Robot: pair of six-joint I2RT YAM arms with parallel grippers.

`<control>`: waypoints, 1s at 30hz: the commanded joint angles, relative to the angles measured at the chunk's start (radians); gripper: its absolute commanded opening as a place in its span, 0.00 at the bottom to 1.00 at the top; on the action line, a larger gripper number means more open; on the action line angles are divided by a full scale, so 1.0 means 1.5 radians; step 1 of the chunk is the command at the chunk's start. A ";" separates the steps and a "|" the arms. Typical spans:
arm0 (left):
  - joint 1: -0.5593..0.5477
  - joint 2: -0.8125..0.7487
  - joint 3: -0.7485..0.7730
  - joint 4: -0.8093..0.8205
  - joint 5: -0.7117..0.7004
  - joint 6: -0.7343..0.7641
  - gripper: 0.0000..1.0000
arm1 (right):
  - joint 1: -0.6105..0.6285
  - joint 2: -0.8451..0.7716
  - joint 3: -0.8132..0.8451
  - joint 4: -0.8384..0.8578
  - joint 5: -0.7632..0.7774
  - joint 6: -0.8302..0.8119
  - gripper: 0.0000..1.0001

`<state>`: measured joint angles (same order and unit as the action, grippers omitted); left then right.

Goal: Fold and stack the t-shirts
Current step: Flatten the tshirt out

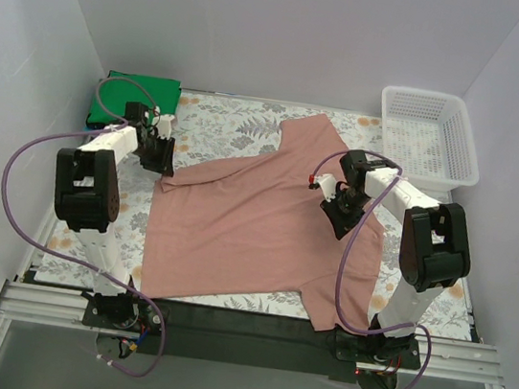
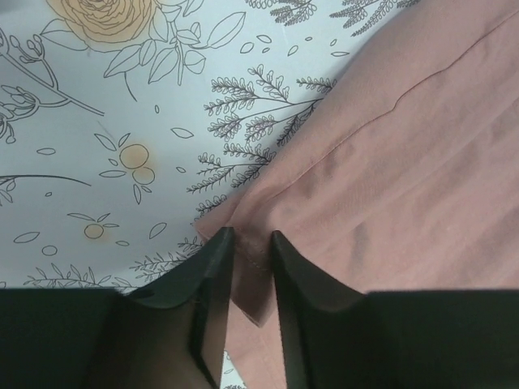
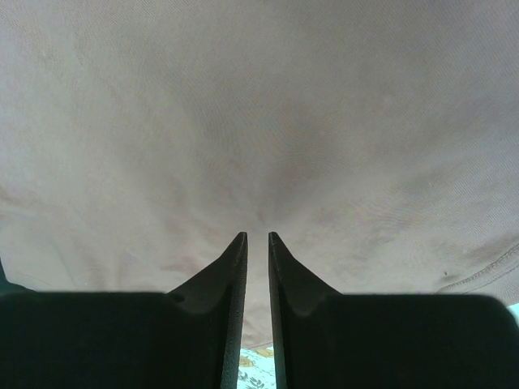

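The dusty pink-brown cloth t-shirt [image 1: 255, 223] lies spread across the floral-clothed worktop [image 1: 221, 126]. The left fingers [image 2: 212, 279] stand narrow, pinching its hemmed corner. The right fingers [image 3: 233, 267] are nearly together, nipping a pucker of its cloth.

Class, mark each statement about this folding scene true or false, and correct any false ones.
1. The pink-brown t-shirt lies spread on the floral table cloth. True.
2. The green t-shirt sits in the white basket. False: it lies folded at the far left corner, apart from the basket.
3. The left gripper has a corner of the pink-brown t-shirt between its fingers. True.
4. The right gripper hangs over the basket. False: it is down on the pink-brown t-shirt, pinching the cloth.
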<state>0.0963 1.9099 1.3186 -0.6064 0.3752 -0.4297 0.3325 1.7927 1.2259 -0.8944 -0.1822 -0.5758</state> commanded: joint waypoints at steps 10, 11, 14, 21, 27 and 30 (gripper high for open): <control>0.004 -0.028 0.041 0.038 -0.030 -0.006 0.00 | 0.003 0.018 -0.031 0.007 0.033 -0.003 0.20; 0.004 -0.026 0.044 0.044 -0.045 -0.006 0.00 | 0.002 0.023 -0.033 0.011 0.040 -0.003 0.20; 0.009 -0.017 0.057 0.066 -0.075 -0.002 0.00 | 0.003 0.028 -0.043 0.015 0.053 0.000 0.19; 0.020 0.021 0.100 0.124 -0.115 -0.007 0.00 | 0.003 0.029 -0.045 0.015 0.056 0.002 0.19; 0.020 0.066 0.126 0.168 -0.157 0.004 0.00 | 0.002 0.026 -0.048 0.013 0.054 0.001 0.19; 0.021 0.081 0.136 0.167 -0.169 0.009 0.35 | 0.003 0.020 -0.046 0.010 0.046 0.003 0.20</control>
<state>0.1177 2.0247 1.4849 -0.3935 0.1810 -0.4236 0.3359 1.8297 1.1702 -0.8814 -0.1146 -0.5747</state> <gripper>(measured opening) 0.251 0.195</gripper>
